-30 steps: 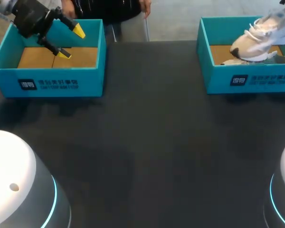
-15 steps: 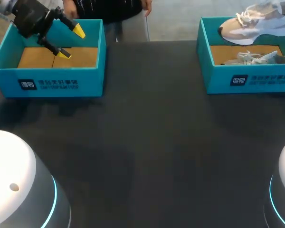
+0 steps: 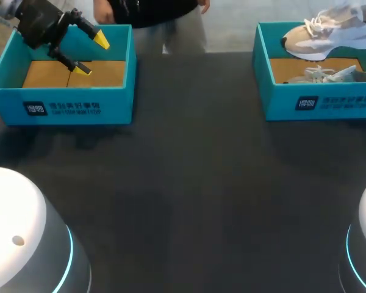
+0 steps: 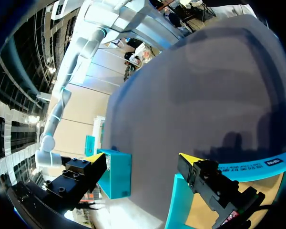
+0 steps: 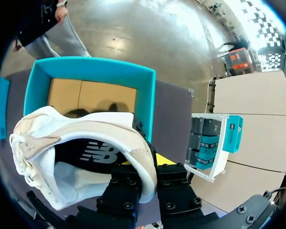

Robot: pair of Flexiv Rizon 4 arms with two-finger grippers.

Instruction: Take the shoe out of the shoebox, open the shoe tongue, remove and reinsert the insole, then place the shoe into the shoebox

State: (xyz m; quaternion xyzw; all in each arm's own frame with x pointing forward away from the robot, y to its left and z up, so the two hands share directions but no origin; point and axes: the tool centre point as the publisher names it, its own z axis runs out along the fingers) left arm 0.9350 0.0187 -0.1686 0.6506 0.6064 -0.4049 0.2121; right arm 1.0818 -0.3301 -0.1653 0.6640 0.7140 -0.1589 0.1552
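Gripping the shoe [image 5: 86,126] by the heel, right claw [image 5: 148,183] seemingly hides its tips; left claw [image 3: 91,56] hangs released.

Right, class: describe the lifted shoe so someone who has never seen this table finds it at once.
Find the teal cardboard shoebox at the dark table's far right. Above it hangs a beige-and-white trainer, its collar held by the right gripper's fingers. The other trainer lies lower, inside the box.
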